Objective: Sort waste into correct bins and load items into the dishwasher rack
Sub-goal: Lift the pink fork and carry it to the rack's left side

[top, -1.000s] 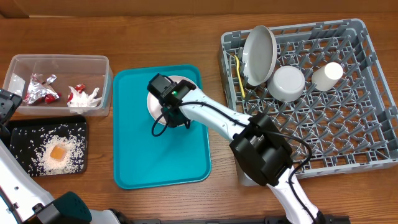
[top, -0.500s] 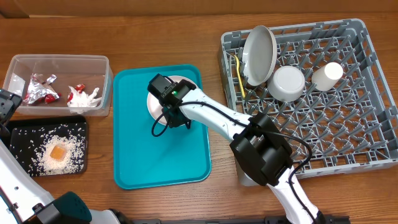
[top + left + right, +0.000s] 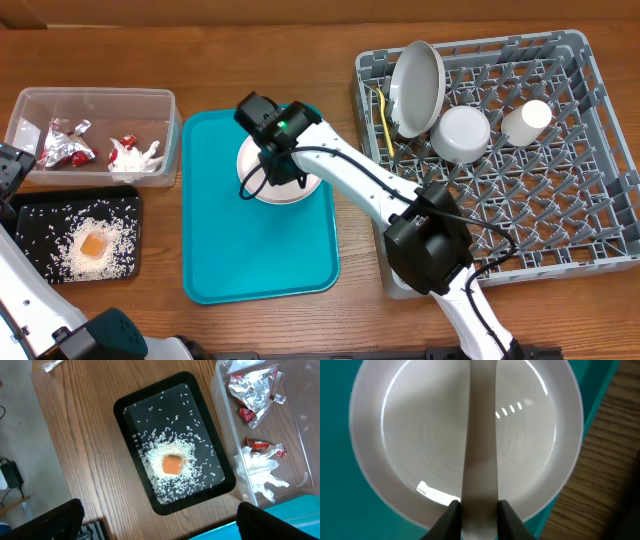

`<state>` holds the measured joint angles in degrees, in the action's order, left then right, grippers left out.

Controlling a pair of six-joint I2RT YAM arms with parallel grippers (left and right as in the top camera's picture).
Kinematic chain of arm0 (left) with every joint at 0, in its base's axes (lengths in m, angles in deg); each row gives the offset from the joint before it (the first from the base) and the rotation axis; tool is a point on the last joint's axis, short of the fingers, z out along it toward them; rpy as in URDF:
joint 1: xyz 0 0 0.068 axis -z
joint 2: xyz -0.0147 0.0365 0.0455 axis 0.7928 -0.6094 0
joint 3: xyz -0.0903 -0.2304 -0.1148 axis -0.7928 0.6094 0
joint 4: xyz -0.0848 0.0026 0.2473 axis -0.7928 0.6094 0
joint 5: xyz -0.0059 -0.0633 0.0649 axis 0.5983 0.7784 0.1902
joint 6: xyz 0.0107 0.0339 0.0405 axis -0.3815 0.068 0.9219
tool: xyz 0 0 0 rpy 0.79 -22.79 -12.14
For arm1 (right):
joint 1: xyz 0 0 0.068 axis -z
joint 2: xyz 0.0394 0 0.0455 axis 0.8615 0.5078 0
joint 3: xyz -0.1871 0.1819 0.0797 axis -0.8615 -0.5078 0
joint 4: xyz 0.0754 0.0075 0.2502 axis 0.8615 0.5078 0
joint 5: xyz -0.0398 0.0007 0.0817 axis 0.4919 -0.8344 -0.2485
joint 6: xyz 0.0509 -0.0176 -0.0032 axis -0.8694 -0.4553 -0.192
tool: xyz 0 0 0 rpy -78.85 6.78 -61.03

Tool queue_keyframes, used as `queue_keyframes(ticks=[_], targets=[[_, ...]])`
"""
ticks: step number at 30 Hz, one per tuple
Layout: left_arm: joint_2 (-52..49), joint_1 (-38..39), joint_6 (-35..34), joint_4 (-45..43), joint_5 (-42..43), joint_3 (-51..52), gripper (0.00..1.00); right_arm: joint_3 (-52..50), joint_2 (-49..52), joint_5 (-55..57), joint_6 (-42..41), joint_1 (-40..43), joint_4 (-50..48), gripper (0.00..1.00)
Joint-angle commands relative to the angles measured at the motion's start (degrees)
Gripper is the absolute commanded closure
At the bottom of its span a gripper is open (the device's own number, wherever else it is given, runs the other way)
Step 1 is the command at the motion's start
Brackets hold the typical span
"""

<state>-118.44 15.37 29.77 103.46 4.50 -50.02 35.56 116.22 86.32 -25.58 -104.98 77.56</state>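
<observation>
**A:** Right jaws (image 3: 478, 510), what state?

**B:** Narrow, pinched on a flat white strip. I read it as a white plastic cutlery piece (image 3: 481, 435); which kind, cannot tell. It runs straight ahead from between the jaws. The round white plate (image 3: 420, 435) lies below the jaws on the teal tray (image 3: 337, 515), and the strip crosses over it.

**A:** Handling?

**B:** Judgement only: very light, thin, slightly springy, smooth plastic. It could swivel or slip when pinched at one end. Not fragile, but it would flex if pushed against a rack peg. The jaws bear on its two long edges at the near end, wide face toward the wrist camera. A hold nearer the middle would swing less.

**A:** Right arm pose?

**B:** Stretched out from its base beside the dishwasher rack (image 3: 520, 200), wrist bent so the jaws point down at the tray. The rack sits well apart from the jaws, back along the arm.

**A:** Left side?

**B:** Left jaws (image 3: 159, 510) stand wide with nothing between them, above the black tray (image 3: 145, 410). The orange food cube (image 3: 172, 465) in its loose rice lies just ahead of them.
</observation>
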Motion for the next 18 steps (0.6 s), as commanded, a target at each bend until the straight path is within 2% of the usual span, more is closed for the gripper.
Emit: queue_keyframes(ticks=[1, 10, 15, 18], targets=[[0.4, 0.0, -0.7, 0.0, 0.2, -0.2, 0.0, 8.3, 0.6, 1.4, -0.6, 1.4, 3.9, 0.96], [0.4, 0.0, -0.7, 0.0, 0.2, -0.2, 0.0, 24.5, 0.6, 8.6, -3.3, 9.7, 21.7, 0.96], [0.4, 0.0, -0.7, 0.0, 0.2, -0.2, 0.0, 26.1, 0.6, 8.1, -3.2, 15.4, 26.1, 0.96], [0.4, 0.0, -0.7, 0.0, 0.2, -0.2, 0.0, 25.6, 0.6, 2.6, -0.7, 18.7, 26.1, 0.96]])
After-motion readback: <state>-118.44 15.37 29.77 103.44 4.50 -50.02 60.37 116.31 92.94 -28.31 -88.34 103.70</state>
